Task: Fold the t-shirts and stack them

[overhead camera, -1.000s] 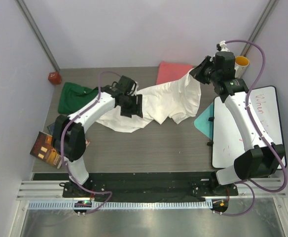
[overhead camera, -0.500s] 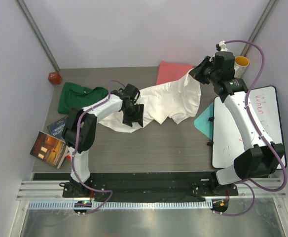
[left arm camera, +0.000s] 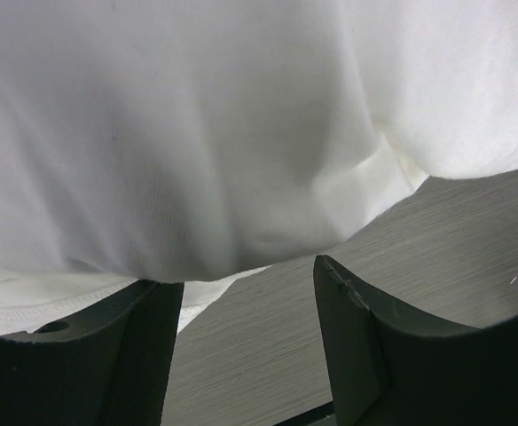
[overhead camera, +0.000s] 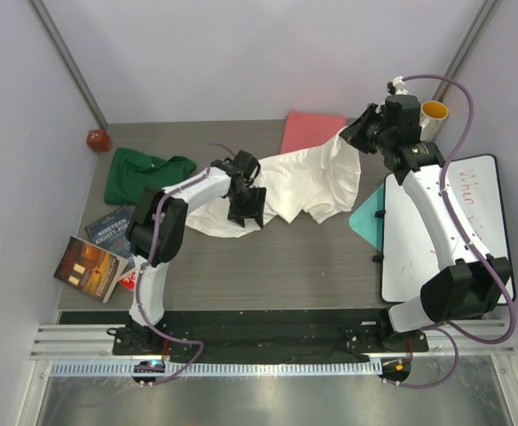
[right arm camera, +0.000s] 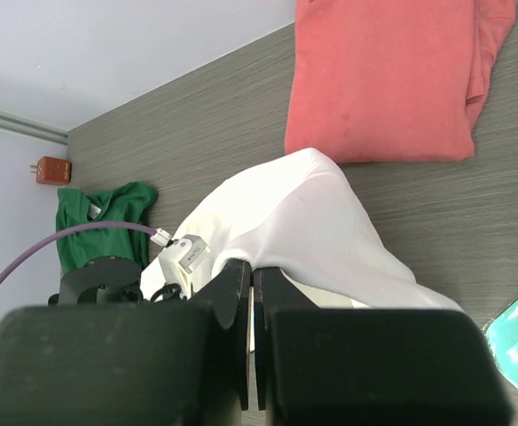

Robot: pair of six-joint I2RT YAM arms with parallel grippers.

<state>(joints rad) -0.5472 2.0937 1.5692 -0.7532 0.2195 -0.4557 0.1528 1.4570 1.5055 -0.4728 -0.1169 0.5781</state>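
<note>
Left wrist view: large white soft cloth t-shirt (left arm camera: 241,115) fills the frame, edges cut off; left hand (left arm camera: 243,273) spread, released. Right hand (right arm camera: 253,271) clenched on a raised fold; remainder lies on grey tabletop (overhead camera: 268,257).

Bright even overhead light, soft shadows, top view sharp, both wrist views blurry in foregrnd
</note>
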